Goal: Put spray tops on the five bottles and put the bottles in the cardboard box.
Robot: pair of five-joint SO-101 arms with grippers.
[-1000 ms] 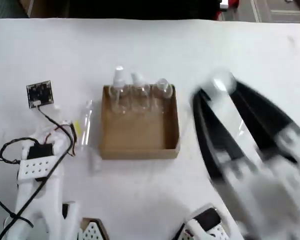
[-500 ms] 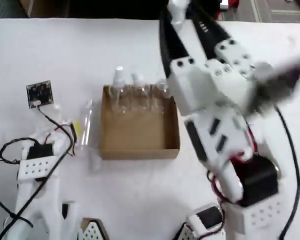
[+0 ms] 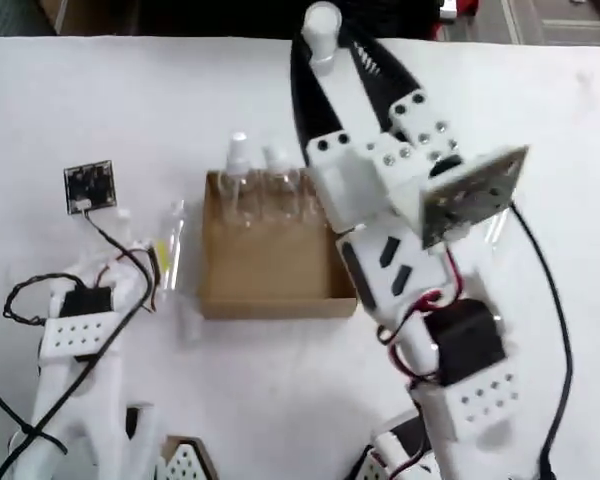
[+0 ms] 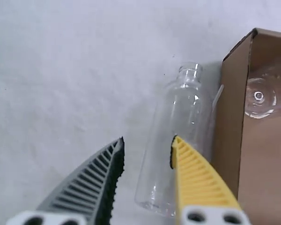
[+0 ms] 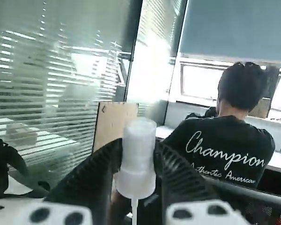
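Because the right arm stood tall across the right side of the cardboard box (image 3: 270, 272), it blocked my look at that wall and at whatever sat in the far right corner. Off to the left above the white table (image 3: 110, 90) was the left arm's small wrist camera board (image 3: 90, 185), its black cable (image 3: 115, 243) running back across the left arm. Two capped bottles (image 3: 238, 182) stood upright side by side against the box's far wall, and the near half of the box floor was bare cardboard. One loose bottle (image 4: 178, 136) lay on its side on the table just beside the box's left wall, its neck open with no top on it.

My right gripper (image 3: 327, 42) sat high, aimed toward the far side of the table. Its black fingers pinched a white spray top (image 5: 136, 157) by the collar, with the thin dip tube hanging below. Its wrist camera faced window blinds (image 5: 47, 75) instead of the table. My left gripper (image 4: 147, 140) hung low over the loose bottle with its fingers spread, the yellow one across the bottle's body and the grey one over bare table.

I could not tell whether the yellow finger touched the bottle. That finger also hid part of the bottle's side.
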